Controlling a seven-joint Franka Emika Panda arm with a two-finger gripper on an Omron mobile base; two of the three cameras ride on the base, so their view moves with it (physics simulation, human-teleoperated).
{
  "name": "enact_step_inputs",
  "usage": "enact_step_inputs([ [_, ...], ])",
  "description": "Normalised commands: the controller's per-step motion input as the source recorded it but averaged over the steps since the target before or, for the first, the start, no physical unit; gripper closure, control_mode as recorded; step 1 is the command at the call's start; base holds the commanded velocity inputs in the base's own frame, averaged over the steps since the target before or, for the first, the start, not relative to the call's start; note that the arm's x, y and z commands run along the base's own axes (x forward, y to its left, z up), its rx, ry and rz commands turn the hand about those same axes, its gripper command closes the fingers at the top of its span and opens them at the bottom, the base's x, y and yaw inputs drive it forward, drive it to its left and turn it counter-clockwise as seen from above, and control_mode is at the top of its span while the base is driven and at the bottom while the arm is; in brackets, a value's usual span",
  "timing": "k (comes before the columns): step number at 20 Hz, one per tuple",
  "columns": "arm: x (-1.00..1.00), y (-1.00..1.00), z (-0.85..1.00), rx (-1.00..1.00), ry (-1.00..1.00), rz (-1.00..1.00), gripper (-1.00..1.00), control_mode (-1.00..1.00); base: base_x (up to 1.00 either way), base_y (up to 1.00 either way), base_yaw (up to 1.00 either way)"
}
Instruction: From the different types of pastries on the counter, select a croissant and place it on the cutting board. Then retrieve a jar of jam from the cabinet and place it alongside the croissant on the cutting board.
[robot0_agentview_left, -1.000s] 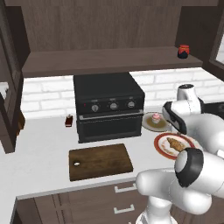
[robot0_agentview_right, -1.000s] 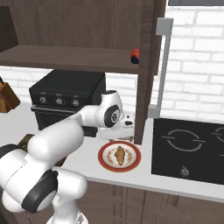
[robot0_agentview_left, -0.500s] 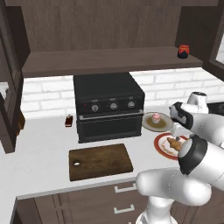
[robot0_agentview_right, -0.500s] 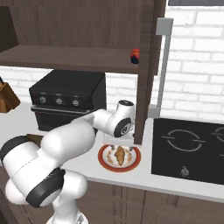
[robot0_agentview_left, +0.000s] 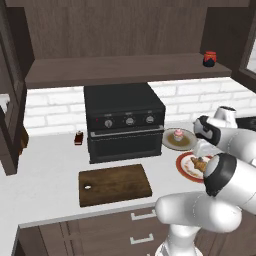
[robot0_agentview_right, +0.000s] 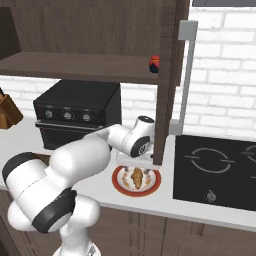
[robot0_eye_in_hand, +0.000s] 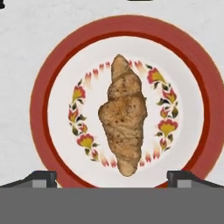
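Since a second ago the arm has been swinging over from beside the oven, and its hand is now hanging right above the red-rimmed plate (robot0_eye_in_hand: 48, 83). The gripper (robot0_eye_in_hand: 112, 178) is standing spread wide, its two dark finger tips (robot0_eye_in_hand: 41, 178) showing apart at either side of the plate's near rim, holding nothing.

Directly below the hand, centred between the tips, one croissant (robot0_eye_in_hand: 122, 114) is lying on that plate. Its long axis is running straight away from the gripper, across the line between the fingers, one pointed end toward the hand and the other away. It is golden-brown, ridged, thick in the middle and tapering at both ends. The plate is round, white inside with a ring of red and yellow flowers.

Just beyond the hand, toward the black countertop oven (robot0_agentview_left: 124, 120), one pink-frosted cupcake (robot0_agentview_left: 178, 135) is sitting on a second round plate. Well off to the hand's left, the dark wooden cutting board (robot0_agentview_left: 115, 184) is lying flat on the pale counter (robot0_agentview_left: 45, 170), its small hole at the far end. Up on the cabinet shelf (robot0_agentview_left: 125, 67), one red jar of jam (robot0_agentview_left: 210, 58) is standing.
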Motion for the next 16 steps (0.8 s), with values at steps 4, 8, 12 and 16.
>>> enact_step_inputs([
  [4, 0.06, 0.16, -0.36, 0.01, 0.05, 0.04, -1.0, -1.0, 0.0, 0.0, 0.0],
  [8, 0.2, 0.0, -0.31, 0.0, 0.0, 0.02, -1.0, -1.0, 0.0, 0.0, 0.0],
  [12, 0.26, 0.0, -0.19, 0.0, 0.0, 0.06, -1.0, -1.0, 0.0, 0.0, 0.0],
  [16, 0.24, 0.0, -0.17, 0.0, 0.0, 0.08, -1.0, -1.0, 0.0, 0.0, 0.0],
])
